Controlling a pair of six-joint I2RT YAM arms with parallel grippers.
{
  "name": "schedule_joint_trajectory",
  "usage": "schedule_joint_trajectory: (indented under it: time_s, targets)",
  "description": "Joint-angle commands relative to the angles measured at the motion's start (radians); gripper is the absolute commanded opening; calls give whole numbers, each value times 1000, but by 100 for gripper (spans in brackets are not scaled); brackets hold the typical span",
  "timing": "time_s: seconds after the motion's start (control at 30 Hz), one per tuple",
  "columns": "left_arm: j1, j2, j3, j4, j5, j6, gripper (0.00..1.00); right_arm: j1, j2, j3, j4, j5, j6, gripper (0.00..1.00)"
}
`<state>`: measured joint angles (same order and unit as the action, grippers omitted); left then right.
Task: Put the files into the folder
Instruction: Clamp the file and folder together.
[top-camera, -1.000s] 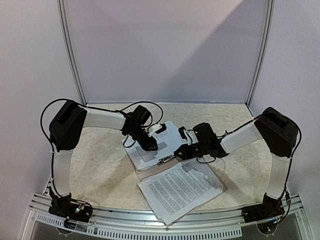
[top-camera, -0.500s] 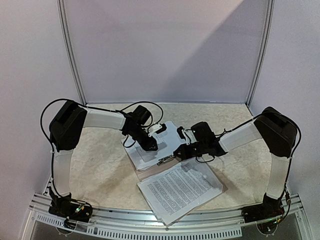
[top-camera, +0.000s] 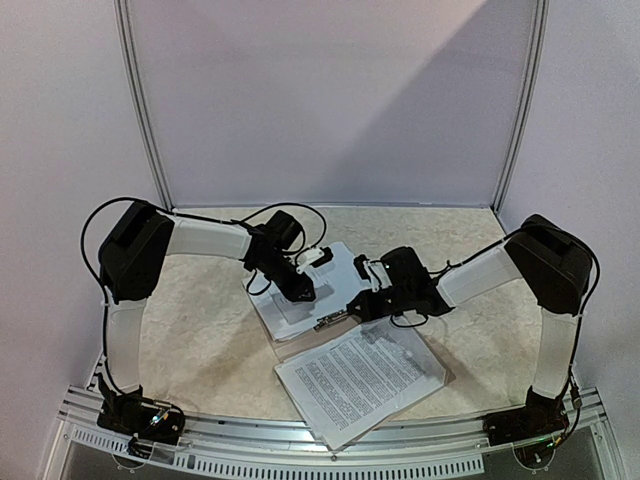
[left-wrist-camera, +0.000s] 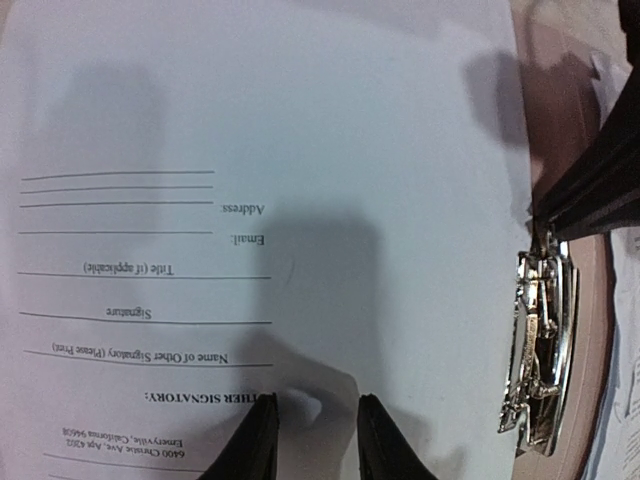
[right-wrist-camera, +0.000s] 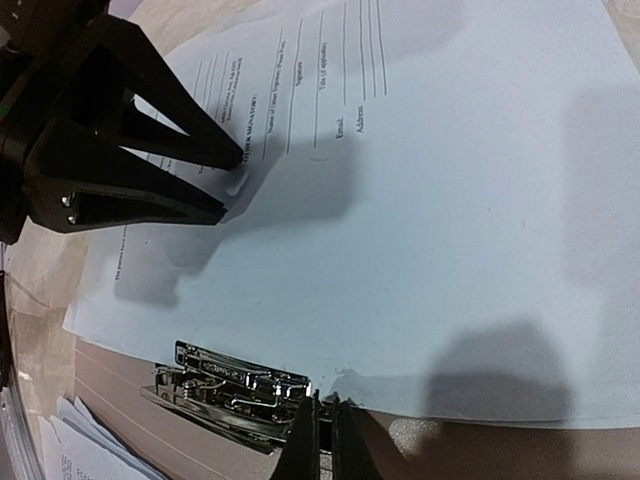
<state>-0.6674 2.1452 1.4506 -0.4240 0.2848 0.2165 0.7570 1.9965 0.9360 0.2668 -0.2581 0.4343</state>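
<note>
A white form sheet, one of the files, lies on the open tan-brown folder. My left gripper stands open on it. Both of its fingertips press down on the sheet near the printed lines. The folder's chrome clip sits along the sheet's edge. My right gripper is shut, with its tips at that paper edge right beside the clip. A stack of densely printed files lies nearer the front.
The table is beige and speckled, with grey walls around it. More loose printed sheets poke out past the folder's edge. The two arms meet over the middle, their wrists close together.
My right arm has stayed almost still, beside the clip. The left gripper and the sheets have not visibly moved.
</note>
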Motion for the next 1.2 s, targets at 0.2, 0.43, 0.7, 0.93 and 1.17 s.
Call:
schedule_joint_trajectory:
  time_s: [0.2, 0.43, 0.7, 0.93, 1.17]
  targets:
    - [-21, 74, -32, -112, 0, 1, 29, 67, 235, -173, -542, 359, -79, 0]
    - [-21, 76, -29, -115, 2, 2, 29, 68, 220, -145, -541, 338, -81, 0]
    - [-21, 76, -32, -116, 0, 4, 29, 68, 161, -102, -557, 300, -96, 0]
    - [-21, 78, -24, -118, -5, 6, 29, 68, 74, -27, -552, 205, -94, 1]
    - [-21, 69, 1, -143, -18, 29, 30, 68, -74, 35, -528, 124, -97, 2]
